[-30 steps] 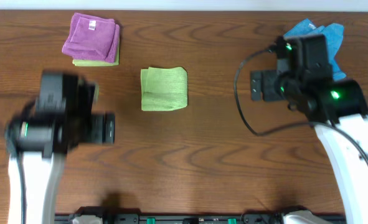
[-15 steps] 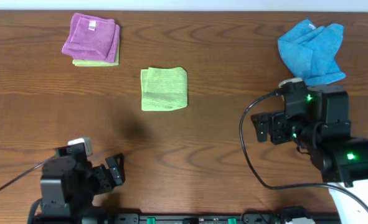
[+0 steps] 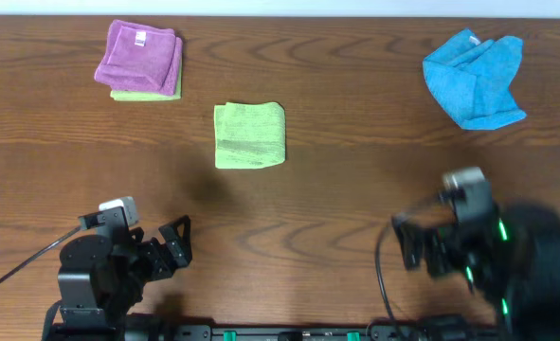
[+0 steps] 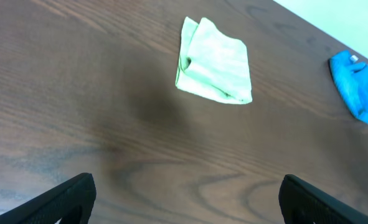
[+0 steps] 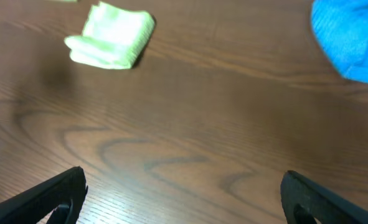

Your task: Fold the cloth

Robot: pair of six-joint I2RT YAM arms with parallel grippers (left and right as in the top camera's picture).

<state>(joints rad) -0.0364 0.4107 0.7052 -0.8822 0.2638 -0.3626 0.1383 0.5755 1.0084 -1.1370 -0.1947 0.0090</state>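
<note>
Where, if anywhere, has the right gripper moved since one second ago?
Yes. The right gripper moved away from the blue cloth, toward the bottom edge of the overhead view.

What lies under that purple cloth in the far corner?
A yellow-green cloth lies under the purple cloth; only a strip of its near edge shows. The rest is covered, so its size and folds cannot be seen.

Overhead, two low wrists; common cloth [image 3: 249,135]

Right tool [image 3: 405,248] and arm [image 3: 535,275] blurred overhead; blue cloth [image 5: 352,37] cropped at right-wrist picture's edge.
</note>
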